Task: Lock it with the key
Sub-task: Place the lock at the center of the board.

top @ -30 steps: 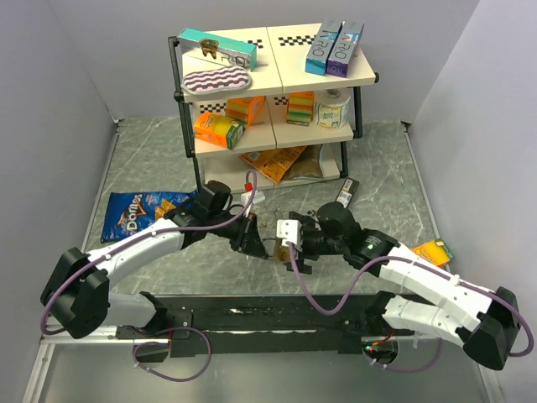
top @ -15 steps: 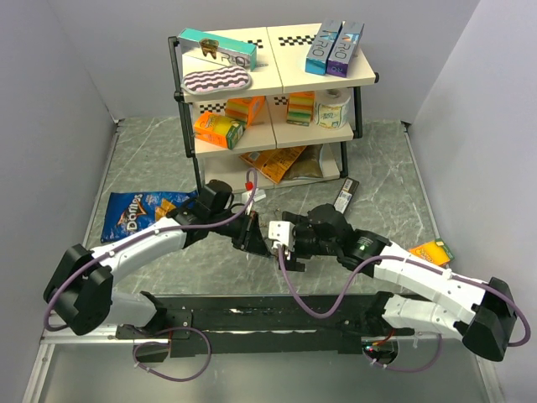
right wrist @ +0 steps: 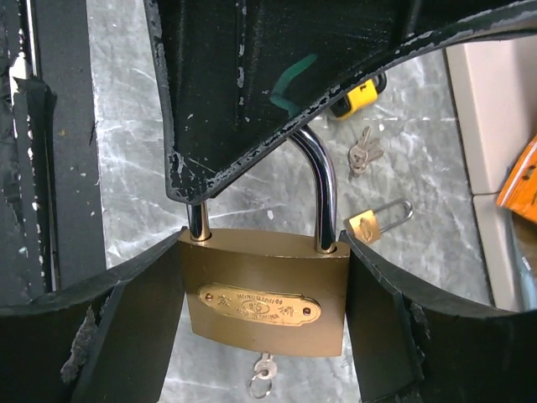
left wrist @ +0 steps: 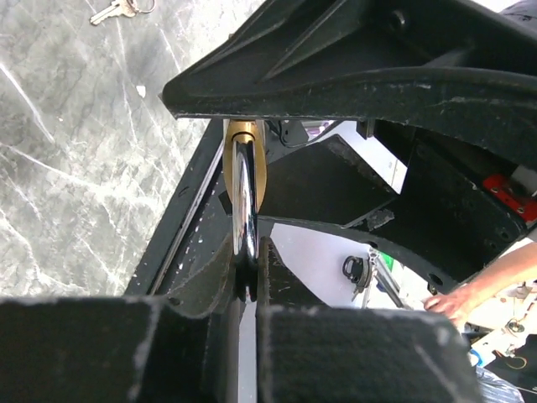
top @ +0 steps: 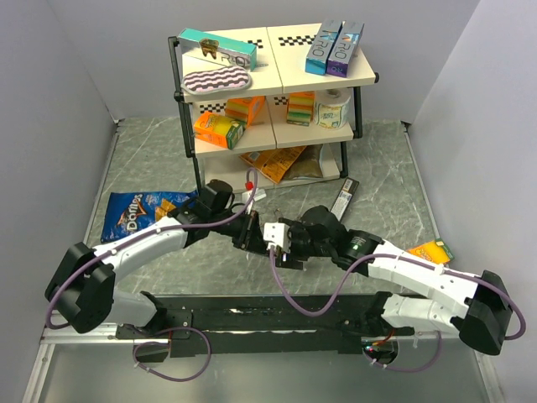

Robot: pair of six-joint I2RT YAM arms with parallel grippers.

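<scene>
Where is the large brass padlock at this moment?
The large brass padlock sits mid-frame in the right wrist view, its body clamped by the right gripper, its shackle by the left gripper.

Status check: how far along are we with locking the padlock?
Done: the padlock is held up, with the right gripper clamped on its body and the left gripper on the shackle. Both shackle legs look seated. In hand: a key hangs from its underside, seemingly inserted. Left: turning the key and pulling it out. I can't tell whether it has been turned.
</scene>
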